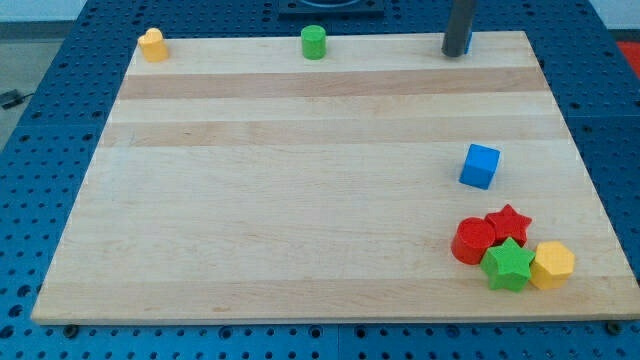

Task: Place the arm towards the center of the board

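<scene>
My tip [456, 52] is at the view's top right, on the far edge of the wooden board [300, 180]. It is up against a blue block, mostly hidden behind it. A green cylinder [314, 43] stands to its left on the same top edge. A yellow block [152, 45] sits in the top left corner. A blue cube [480, 166] lies well below the tip on the right side. At the bottom right, a red cylinder [472, 241], a red star [508, 223], a green star [508, 265] and a yellow hexagon block [552, 265] are clustered together.
The board lies on a blue perforated table [40, 120]. A dark base [330, 8] shows above the board's top edge.
</scene>
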You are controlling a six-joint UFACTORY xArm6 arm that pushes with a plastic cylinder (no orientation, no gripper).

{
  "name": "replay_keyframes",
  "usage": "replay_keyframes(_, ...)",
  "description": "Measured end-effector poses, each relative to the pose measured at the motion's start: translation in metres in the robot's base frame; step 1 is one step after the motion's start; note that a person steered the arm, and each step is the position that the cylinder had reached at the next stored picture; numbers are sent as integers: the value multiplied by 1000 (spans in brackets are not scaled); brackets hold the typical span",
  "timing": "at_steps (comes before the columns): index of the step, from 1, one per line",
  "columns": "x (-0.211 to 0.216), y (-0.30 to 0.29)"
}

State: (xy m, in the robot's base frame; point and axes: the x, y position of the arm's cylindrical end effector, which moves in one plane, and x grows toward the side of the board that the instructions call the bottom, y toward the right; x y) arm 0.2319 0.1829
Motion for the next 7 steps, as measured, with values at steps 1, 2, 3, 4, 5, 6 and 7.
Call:
replay_keyframes(1, 2, 0)
replay_keyframes(2, 3, -59)
replay_keyframes(3, 3, -126)
replay_keyframes(4, 63, -155)
replay_keyframes(5, 106, -157)
replay_keyframes(6, 107, -161)
replay_keyframes(7, 112, -166)
